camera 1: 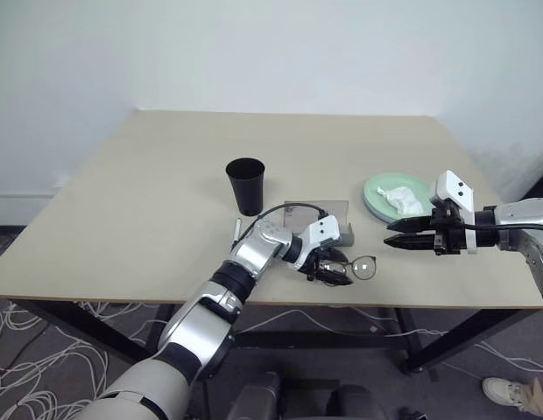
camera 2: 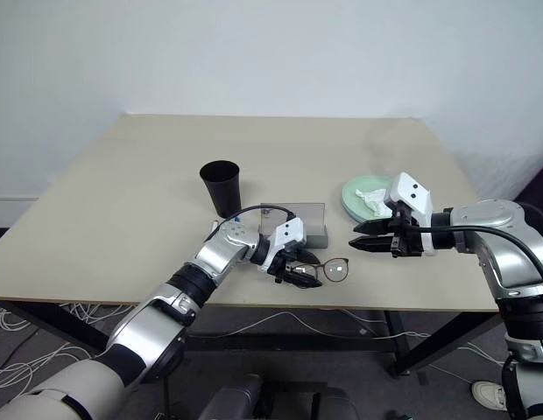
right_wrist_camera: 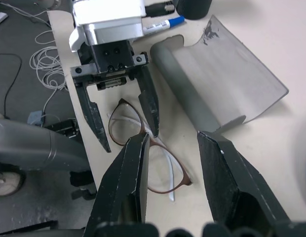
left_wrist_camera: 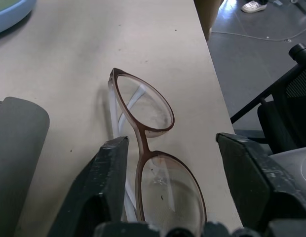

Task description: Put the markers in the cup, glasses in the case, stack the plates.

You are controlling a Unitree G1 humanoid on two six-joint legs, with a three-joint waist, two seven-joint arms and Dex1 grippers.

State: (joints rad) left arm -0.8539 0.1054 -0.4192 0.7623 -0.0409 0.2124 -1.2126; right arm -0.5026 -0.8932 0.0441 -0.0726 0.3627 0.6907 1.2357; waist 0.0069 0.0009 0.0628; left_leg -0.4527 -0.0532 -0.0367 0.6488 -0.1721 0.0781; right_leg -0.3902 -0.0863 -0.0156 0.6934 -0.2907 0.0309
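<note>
The left gripper (right_wrist_camera: 121,116) straddles one lens of the glasses (left_wrist_camera: 145,148) near the table's (camera 1: 140,201) front edge, its fingers apart on either side of the frame and not seen clamping it. The open case (right_wrist_camera: 219,84) lies just behind that gripper, with a blue-capped marker (right_wrist_camera: 163,24) (partly hidden by the wrist) and the cup (camera 1: 245,185) beyond. The right gripper (camera 1: 394,239) hovers off to the glasses' other side, fingers parted with nothing between them. Behind it sit the plates (camera 1: 377,197), stacked, a crumpled tissue (camera 1: 400,199) on top.
</note>
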